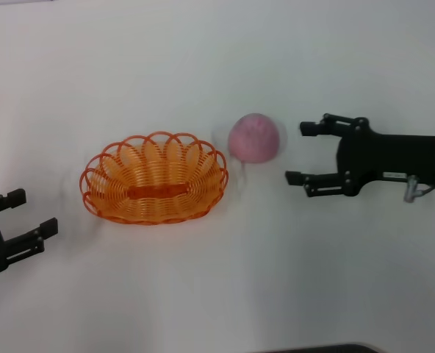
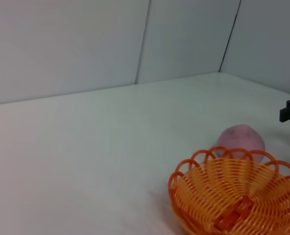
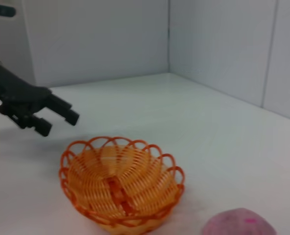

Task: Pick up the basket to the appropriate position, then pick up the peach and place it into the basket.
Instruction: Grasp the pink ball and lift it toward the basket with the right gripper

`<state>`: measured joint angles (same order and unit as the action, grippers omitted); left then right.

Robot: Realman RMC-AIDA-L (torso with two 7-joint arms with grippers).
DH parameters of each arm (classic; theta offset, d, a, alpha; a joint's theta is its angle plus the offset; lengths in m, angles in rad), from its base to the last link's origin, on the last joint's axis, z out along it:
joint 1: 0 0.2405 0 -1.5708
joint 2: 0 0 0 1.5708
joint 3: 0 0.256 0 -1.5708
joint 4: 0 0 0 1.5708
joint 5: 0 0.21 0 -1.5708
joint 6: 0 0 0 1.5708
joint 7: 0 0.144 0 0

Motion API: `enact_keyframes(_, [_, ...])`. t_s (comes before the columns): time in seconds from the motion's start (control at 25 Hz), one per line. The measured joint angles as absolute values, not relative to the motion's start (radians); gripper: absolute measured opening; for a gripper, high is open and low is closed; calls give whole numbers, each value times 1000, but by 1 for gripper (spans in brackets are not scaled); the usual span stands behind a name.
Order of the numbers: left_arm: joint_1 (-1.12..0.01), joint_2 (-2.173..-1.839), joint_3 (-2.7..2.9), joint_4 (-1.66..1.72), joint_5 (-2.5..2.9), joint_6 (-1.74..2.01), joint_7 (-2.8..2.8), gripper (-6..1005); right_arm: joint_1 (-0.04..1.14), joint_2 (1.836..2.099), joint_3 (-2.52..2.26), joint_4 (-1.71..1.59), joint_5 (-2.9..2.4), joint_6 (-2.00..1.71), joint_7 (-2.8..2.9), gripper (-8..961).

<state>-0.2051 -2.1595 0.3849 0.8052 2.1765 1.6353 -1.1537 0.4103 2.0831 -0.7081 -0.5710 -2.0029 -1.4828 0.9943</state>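
Observation:
The orange wire basket (image 1: 155, 178) stands empty on the white table, left of centre; it also shows in the left wrist view (image 2: 238, 193) and the right wrist view (image 3: 119, 183). The pink peach (image 1: 256, 137) lies on the table just off the basket's right end, apart from it; it shows in the wrist views too (image 2: 241, 140) (image 3: 239, 224). My right gripper (image 1: 297, 152) is open and empty, a short way right of the peach, facing it. My left gripper (image 1: 32, 213) is open and empty at the table's left edge, left of the basket; the right wrist view shows it (image 3: 57, 116).
White walls stand behind the table (image 2: 86, 161) in both wrist views. A dark edge (image 1: 320, 348) shows at the near side of the table.

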Motion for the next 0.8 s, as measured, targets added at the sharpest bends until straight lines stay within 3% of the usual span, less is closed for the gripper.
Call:
enact_keyframes(0.36, [-202, -2161, 385, 804, 2176, 1643, -1155, 797, 358, 2079, -622, -623, -2004, -1551, 1026, 927])
enact_keyframes(0.8, [-200, -2161, 385, 801, 2173, 1658, -1155, 798, 434, 2072, -636, -794, -2114, -1599, 1481, 927])
